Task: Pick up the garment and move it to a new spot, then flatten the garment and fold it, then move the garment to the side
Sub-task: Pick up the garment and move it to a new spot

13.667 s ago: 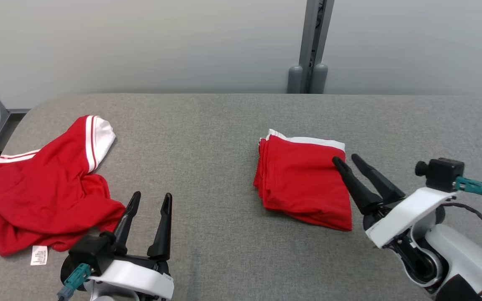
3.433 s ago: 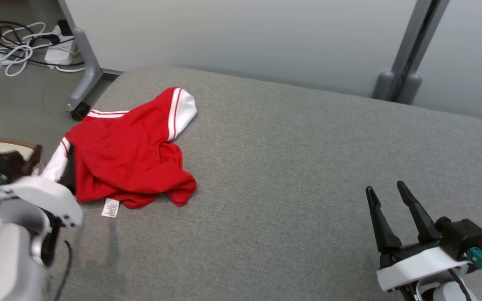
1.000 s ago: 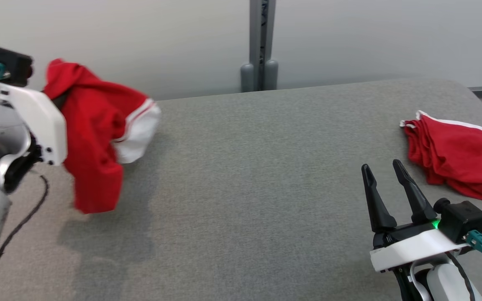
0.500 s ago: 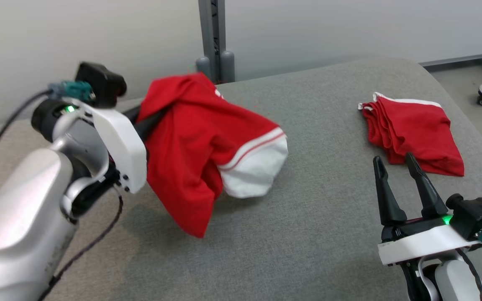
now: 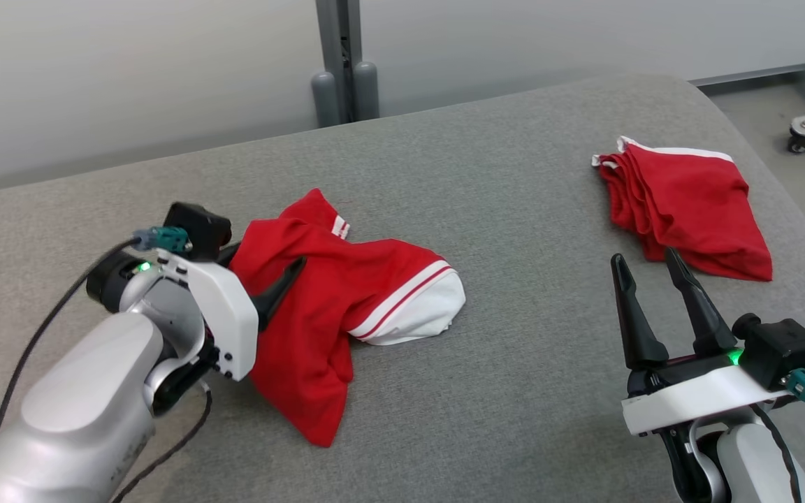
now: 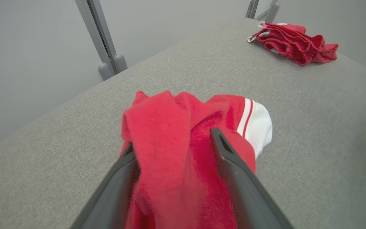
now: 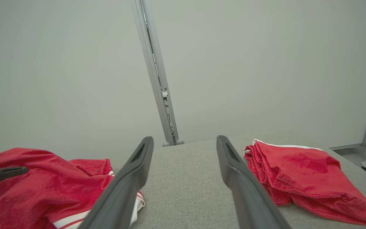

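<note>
Red shirt-type garment (image 5: 346, 293) with white cuffs and thin red stripes is lying crumpled on the grey fabric-covered surface (image 5: 514, 391), a bit left of centre in the head view. Left hand (image 6: 172, 140) is right in the pile with its fingers (image 6: 233, 171) spread wide. A fold of the red cloth is draped loose between them and over one finger, so nothing's pinched. One white sleeve end sticks out toward the right. Near the top edge of the pile there's a tiny white-and-red striped bit (image 5: 339, 226), way too small to read any writing on it. Right hand (image 5: 643, 255) hovers over the surface at lower right, also wide, nothing between its fingers. Just beyond it sits a second red garment (image 5: 689, 202), folded, with a white edge along the far side, well apart from the crumpled one.
</note>
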